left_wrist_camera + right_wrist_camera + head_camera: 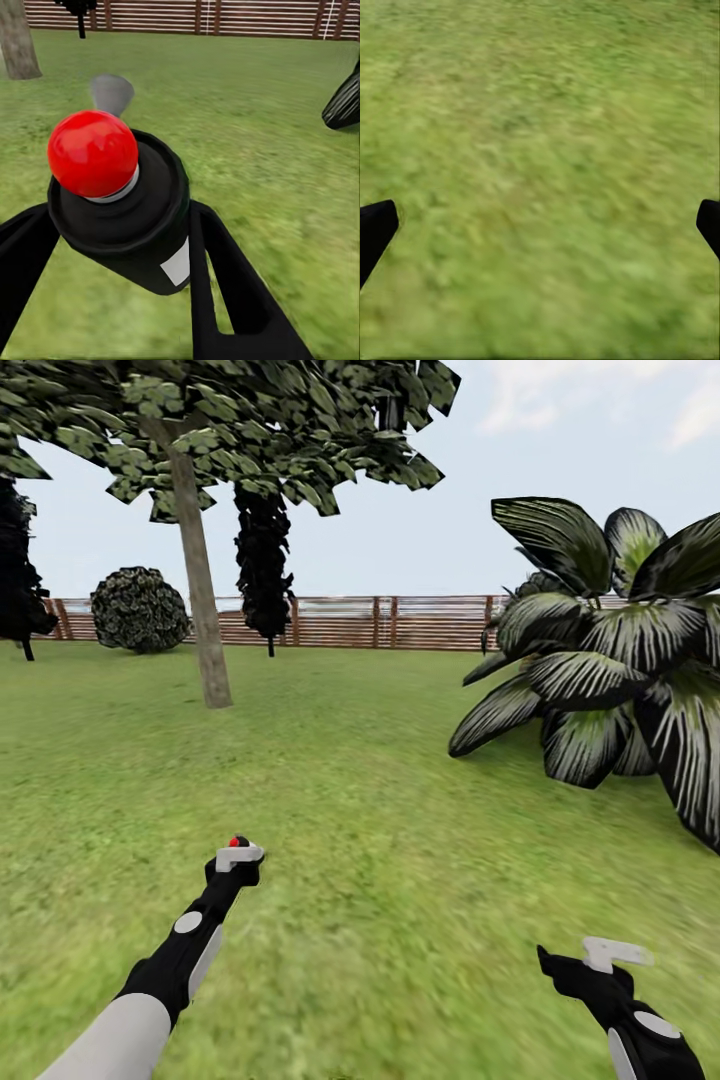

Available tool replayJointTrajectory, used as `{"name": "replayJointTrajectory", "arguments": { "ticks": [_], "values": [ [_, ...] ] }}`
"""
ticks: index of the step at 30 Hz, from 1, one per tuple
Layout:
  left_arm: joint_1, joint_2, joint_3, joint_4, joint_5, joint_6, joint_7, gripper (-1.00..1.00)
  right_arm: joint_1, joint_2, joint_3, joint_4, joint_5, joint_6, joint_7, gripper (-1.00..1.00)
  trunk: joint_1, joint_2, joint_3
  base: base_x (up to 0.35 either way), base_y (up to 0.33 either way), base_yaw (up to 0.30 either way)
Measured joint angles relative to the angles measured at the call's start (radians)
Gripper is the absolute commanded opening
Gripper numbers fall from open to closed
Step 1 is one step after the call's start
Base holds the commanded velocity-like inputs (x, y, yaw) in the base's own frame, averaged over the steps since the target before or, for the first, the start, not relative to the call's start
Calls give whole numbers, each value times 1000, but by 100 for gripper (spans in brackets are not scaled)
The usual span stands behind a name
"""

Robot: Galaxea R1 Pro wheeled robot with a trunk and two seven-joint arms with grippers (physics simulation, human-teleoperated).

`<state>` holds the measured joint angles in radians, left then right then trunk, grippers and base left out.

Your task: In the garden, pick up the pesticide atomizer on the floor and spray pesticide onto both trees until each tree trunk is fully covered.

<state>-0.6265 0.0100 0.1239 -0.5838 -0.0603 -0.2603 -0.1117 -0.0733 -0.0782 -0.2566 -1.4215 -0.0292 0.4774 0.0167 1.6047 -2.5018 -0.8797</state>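
Note:
My left gripper (238,857) is shut on the pesticide atomizer (124,206), a dark can with a red tip (237,841), held low over the grass floor (380,840). In the left wrist view the black fingers (225,285) clamp the can's sides, and its tip points toward the lawn and fence. One tree stands ahead to the left, its thick grey-brown tree trunk (200,590) several metres beyond the atomizer under a flat green crown (250,420). My right gripper (600,960) hangs open over bare grass at the lower right, its fingertips (376,229) wide apart.
A large plant with broad striped leaves (610,650) fills the right side. A brown slat fence (380,622) runs across the back, with a round bush (140,610) and dark narrow trees (263,560) before it. Open lawn lies between me and the trunk.

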Motion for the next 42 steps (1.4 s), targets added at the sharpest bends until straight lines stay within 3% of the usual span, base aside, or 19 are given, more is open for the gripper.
{"name": "replayJointTrajectory", "arguments": {
  "ticks": [23, 27, 31, 34, 42],
  "values": [
    [0, 1, 6, 0, 2, 1, 1, -100, 0, 0, 1, 0, 0, 0, 0, 100, 0, 0, -27, 0, 310, 175],
    [0, 3, 48, -2, 2, 1, 2, -100, 0, 0, 0, 0, 0, 0, 0, 100, 0, 0, -29, 0, 310, 31],
    [0, 14, 129, -25, 1, 2, 1, -100, 0, 1, 1, 1, 2, 0, 0, 100, 0, 0, -29, 0, 310, 5],
    [0, 15, 144, -63, -1, 2, 1, -100, 0, 1, 1, 0, 2, 0, 0, 100, 0, 0, -29, 0, 310, 0],
    [0, 15, 146, -69, -1, 1, 1, -100, 0, 1, 1, 0, 3, 0, 0, 100, 0, 0, -29, 0, 310, 0]
  ]
}}
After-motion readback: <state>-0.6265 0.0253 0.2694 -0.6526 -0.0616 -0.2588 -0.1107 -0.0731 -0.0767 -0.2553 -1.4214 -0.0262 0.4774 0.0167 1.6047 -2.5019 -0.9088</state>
